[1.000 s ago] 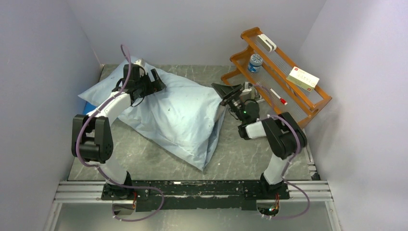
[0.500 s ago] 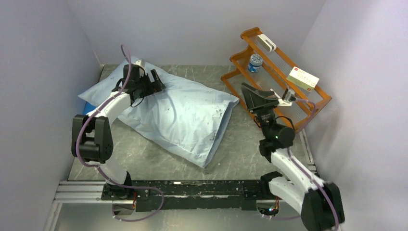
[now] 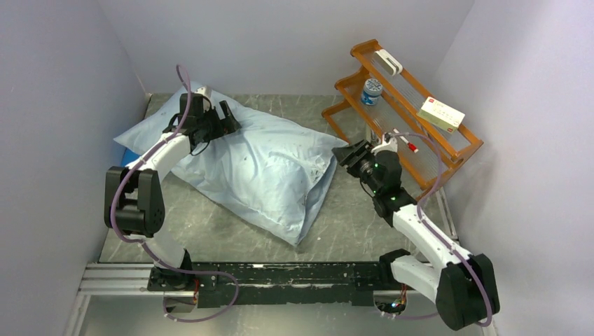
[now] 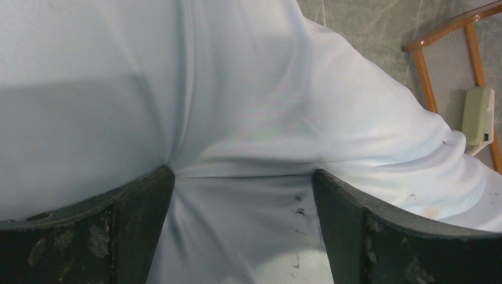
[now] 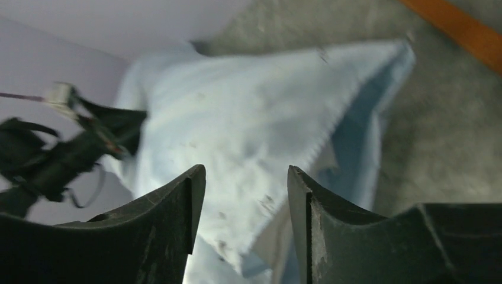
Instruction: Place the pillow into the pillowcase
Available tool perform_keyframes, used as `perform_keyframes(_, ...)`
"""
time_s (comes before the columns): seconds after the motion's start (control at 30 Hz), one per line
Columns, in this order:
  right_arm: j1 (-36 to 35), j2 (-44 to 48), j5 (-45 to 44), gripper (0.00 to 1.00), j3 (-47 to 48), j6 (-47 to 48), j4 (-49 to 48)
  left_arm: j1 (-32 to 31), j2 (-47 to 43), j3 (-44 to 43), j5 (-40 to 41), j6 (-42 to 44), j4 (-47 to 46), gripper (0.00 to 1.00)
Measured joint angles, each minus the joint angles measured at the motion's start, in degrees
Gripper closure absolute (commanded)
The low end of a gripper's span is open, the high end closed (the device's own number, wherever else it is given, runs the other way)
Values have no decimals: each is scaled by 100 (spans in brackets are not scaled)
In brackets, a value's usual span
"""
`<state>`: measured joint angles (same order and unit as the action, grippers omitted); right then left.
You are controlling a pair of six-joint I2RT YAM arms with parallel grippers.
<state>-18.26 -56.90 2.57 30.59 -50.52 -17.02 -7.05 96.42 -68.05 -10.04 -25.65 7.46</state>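
The pale blue pillowcase [image 3: 259, 164] lies plump and diagonal on the table, with its open end at the right. The pillow fills it and is hidden under the cloth. My left gripper [image 3: 212, 120] is open, and its spread fingers press down on the pillowcase [image 4: 237, 89] near its back edge, with cloth stretched taut between them [image 4: 243, 177]. My right gripper [image 3: 348, 152] is open and empty. It hovers just right of the open end, apart from it. In the right wrist view the pillowcase [image 5: 237, 118] and its dark blue mouth lie ahead of the right gripper [image 5: 245, 171].
An orange rack [image 3: 448, 150] stands at the back right, close behind my right gripper. It holds a white box [image 3: 440, 113], a blue-capped jar [image 3: 372, 91] and a red-tipped pen [image 3: 405, 140]. A bright blue mat [image 3: 126, 155] peeks out under the pillowcase's left side. Walls close in on three sides.
My right gripper let go of the pillowcase's right corner, swung back and up, then came down near it again. The right end of the pillowcase dropped flat. The left arm stayed put.
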Motion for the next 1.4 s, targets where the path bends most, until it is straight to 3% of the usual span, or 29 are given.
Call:
perform_keyframes(0.17, -90, -374, -291, 52, -243, 293, 518, 0, -4, -46, 0, 2, 76, 3)
perform_keyframes(0.3, -140, -820, -492, 34, -372, 516, 577, 0, -44, -39, 0, 15, 101, 3)
perform_keyframes(0.5, -476, -1729, -763, 31, -396, 654, 481, -2, -48, -39, -2, 20, 114, 3)
perform_keyframes(0.57, -557, -2039, -769, 40, -400, 675, 269, 0, -48, -39, -2, 20, 114, 3)
perform_keyframes(0.6, -579, -2205, -748, 59, -402, 682, 131, 0, -48, -39, -2, 17, 114, 3)
perform_keyframes(0.63, -588, -2378, -721, 88, -400, 695, 7, 0, -48, -39, -4, 20, 114, 3)
perform_keyframes(0.67, -592, -2535, -706, 100, -389, 732, -74, 0, -48, -39, -4, 20, 114, 3)
perform_keyframes(0.8, -623, -2758, -935, 100, -282, 807, 122, 0, -68, -37, -7, 20, 136, 3)
perform_keyframes(1.0, -684, -1211, -1550, 100, -476, 1073, 776, 24, -492, 195, -273, -66, 229, 4)
perform_keyframes(1.03, -691, -1043, -1622, 92, -538, 1084, 848, 31, -599, 229, -345, -76, 273, 4)
perform_keyframes(1.1, -691, -927, -1755, 59, -579, 1073, 1108, -17, -802, 245, -472, -94, 411, 4)
perform_keyframes(1.33, -627, 2, -1843, 32, 2, 964, 2562, -706, -1248, 59, -402, 168, 1137, 5)
perform_keyframes(1.4, -627, 472, -1530, 17, 92, 820, 2424, -866, -1325, 42, -374, 254, 1268, 5)
